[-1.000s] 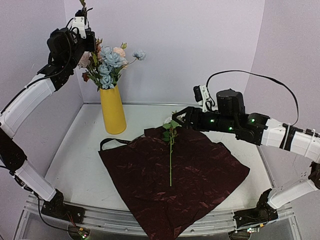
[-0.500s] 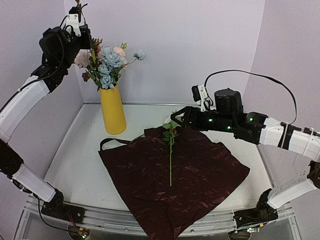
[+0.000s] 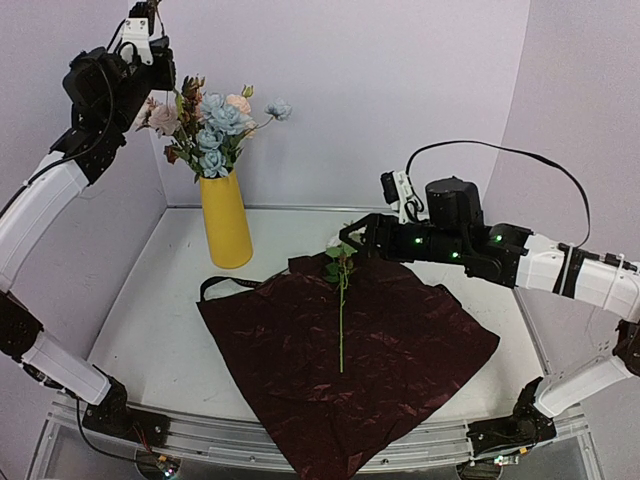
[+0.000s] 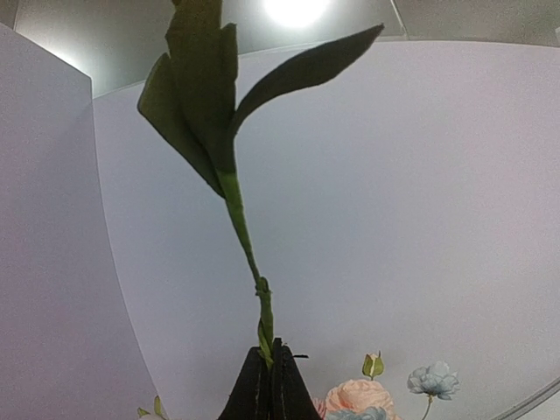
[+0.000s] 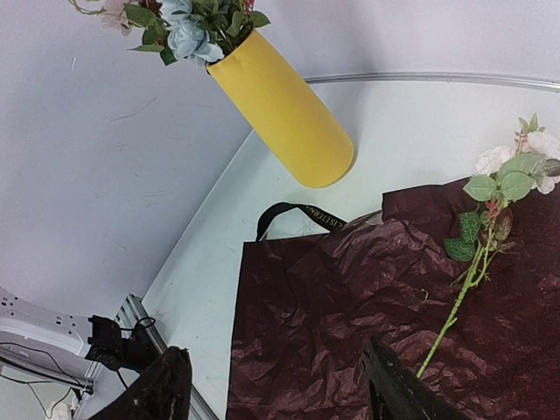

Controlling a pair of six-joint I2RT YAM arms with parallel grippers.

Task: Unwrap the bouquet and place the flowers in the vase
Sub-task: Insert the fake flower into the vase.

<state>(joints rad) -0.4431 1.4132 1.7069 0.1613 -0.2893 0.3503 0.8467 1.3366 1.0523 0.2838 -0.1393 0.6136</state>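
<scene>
Flowers: most of the pink, pale blue and cream artificial roses [image 3: 215, 125] stand in the tall yellow tapered vase [image 3: 226, 225]. One long green-stemmed rose [image 3: 341, 320] lies on the crinkled dark red paper sheet [image 3: 410, 345], with its stem running near-to-far and its head at the far end. My right gripper [image 3: 352, 233], jaws apart and empty, hangs well above the sheet, so it's the nearer arm by far. My left gripper [image 4: 269, 360] is high up, left of the vase, clamped on a green leafy stem [image 4: 238, 210] that points upward.
</scene>
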